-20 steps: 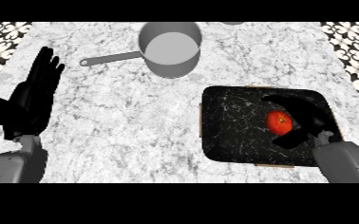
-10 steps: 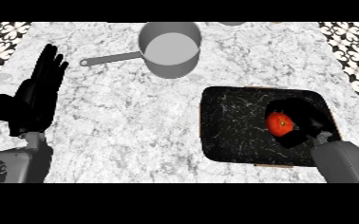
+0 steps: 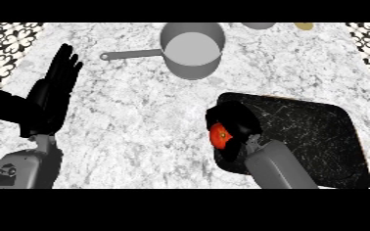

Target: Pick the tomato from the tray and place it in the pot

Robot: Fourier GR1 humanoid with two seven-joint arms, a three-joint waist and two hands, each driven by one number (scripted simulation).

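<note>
A red tomato shows inside my right hand, whose fingers curl round it above the left edge of the black marbled tray. The grey pot with a long handle stands at the counter's far middle, well up and left of that hand. My left hand rests open at the left edge, fingers up.
A grey round dish and a small tan object sit at the counter's far edge, right of the pot. White marble counter lies between tray and pot.
My right hand has closed round the tomato and carried it left, from the tray's right part to its left edge. The left hand has stayed put.
</note>
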